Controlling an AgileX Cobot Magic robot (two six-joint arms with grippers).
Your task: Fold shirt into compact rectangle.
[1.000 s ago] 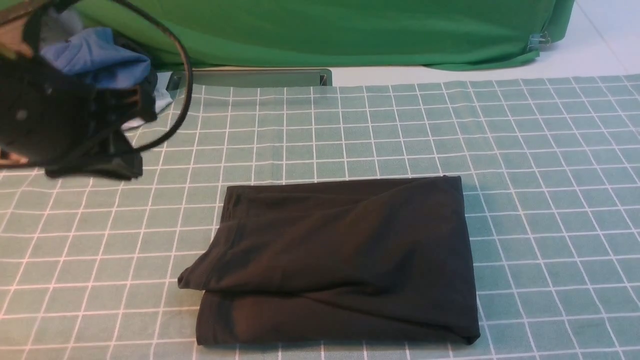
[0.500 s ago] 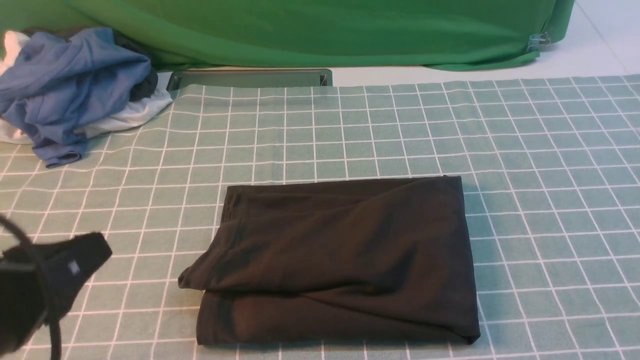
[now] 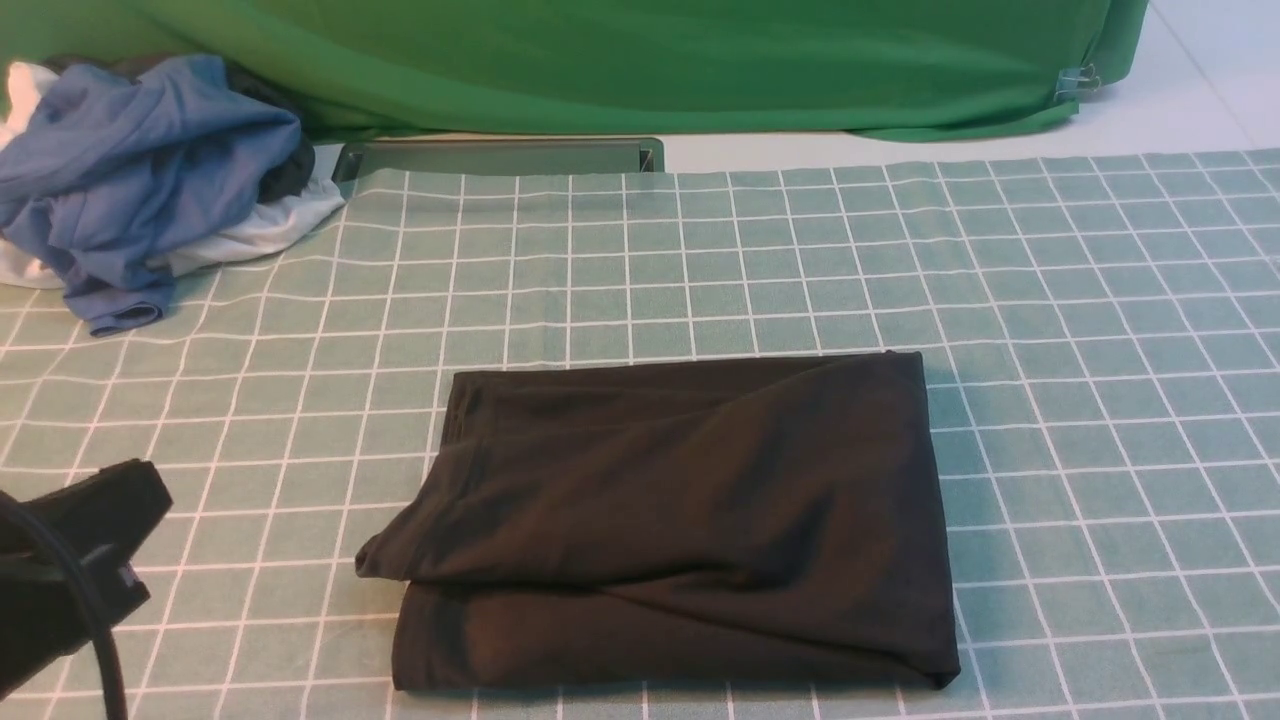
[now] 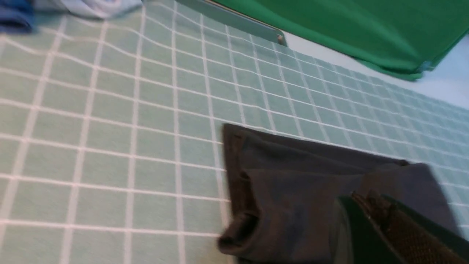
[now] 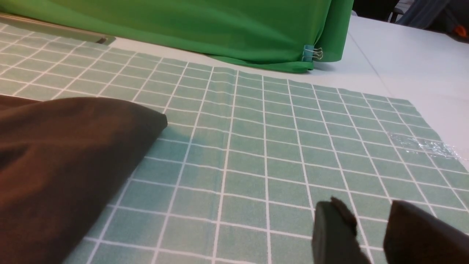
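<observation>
Left gripper (image 3: pixel 75 560): sitting low at the near left edge of the checked tablecloth (image 3: pixel 700 260), well apart from the shirt; 1 second ago it was up by the clothes pile, so it is pulling back toward the robot. Whether its fingers are spread or pressed together, I cannot tell.

Blue and white garments (image 3: pixel 140 180): lying heaped at the far left, now uncovered.

Shirt (image 3: pixel 680 520): lying at centre in a folded dark rectangle, unmoved across the last second, its left edge showing 1 loose rolled lip. The fold is looking essentially finished.

Green cloth (image 3: pixel 640 60): draping along the back.

Right gripper (image 5: pixel 370 231): held back out of the front view, fingers spread, holding nothing.
</observation>
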